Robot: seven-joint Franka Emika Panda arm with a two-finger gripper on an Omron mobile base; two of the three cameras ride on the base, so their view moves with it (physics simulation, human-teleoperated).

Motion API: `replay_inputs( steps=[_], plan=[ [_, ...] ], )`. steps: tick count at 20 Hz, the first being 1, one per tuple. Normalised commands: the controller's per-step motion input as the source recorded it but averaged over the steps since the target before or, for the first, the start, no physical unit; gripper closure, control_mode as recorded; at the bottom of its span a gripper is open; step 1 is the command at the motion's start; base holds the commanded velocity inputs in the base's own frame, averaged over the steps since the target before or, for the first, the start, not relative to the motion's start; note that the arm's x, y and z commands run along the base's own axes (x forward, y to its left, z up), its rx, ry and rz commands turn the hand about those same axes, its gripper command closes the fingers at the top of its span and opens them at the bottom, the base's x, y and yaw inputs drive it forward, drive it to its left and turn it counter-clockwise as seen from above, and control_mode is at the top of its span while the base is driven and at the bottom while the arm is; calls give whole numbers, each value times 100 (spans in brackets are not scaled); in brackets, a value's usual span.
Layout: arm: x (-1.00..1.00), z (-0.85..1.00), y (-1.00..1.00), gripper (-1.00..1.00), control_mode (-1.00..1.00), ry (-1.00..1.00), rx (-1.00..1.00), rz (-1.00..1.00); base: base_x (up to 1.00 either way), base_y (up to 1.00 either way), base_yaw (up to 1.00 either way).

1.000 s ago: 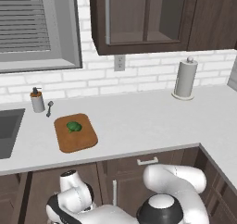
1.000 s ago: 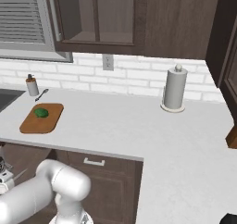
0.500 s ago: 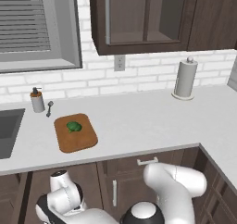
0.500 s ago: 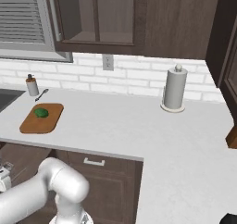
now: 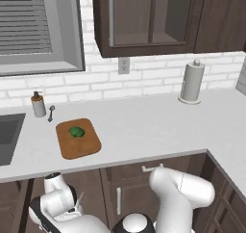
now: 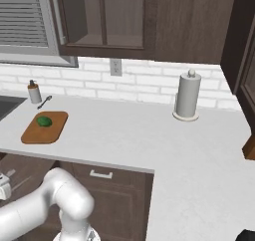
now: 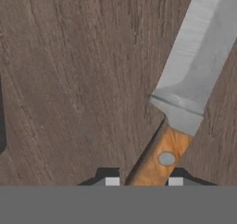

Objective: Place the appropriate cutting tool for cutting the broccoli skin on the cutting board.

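Two dark finger tips (image 7: 112, 179) of the gripper (image 7: 143, 181) flank the knife (image 7: 194, 79) handle at the bottom of the hand view; handle sits between them, looks clamped on it, tho contact itself is cut off by the frame edge. Knife: brown wooden handle w/ a grey rivet, narrow grey blade running up and to the right, out of frame at top. Behind it, dark brown wood grain, close up.

Base views: arm is folded low, below the counter (image 5: 144, 126) front edge, in front of the dark cabinet doors. Left base view shows the wrist down near the lower left, w/ a thin pale sliver sticking out beside it, too small to say what it is. Right base view has the hand at the far left edge, also below counter level.

Cutting board (image 5: 78, 138) lies on the counter near its front edge, left part, just right of the sink (image 5: 9, 135). Broccoli (image 5: 76, 131) sits on the board, toward its back half. Same pair in right base view: board (image 6: 45, 127), broccoli (image 6: 44, 121).

Behind the board, near the back wall: soap bottle (image 5: 38, 104) and a small grey spoon (image 5: 50, 112) just beside it, apart from the board. Paper towel roll (image 5: 191, 82) stands upright at the back edge, well apart to the right.

Knife isn't on the board; it's w/ the gripper, under counter height.
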Motion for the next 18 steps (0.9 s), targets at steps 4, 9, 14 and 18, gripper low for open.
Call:
replay_inputs(
  steps=[4,9,14,18],
  plan=[
    [-33,-61,-1,100,-100,-2,0,0,0,0,0],
    [-47,-11,0,100,-100,-1,1,-4,0,0,0],
    [-12,46,0,100,-100,0,0,-12,0,0,0],
    [0,92,-1,100,-100,0,0,-19,0,0,0]
  ],
)
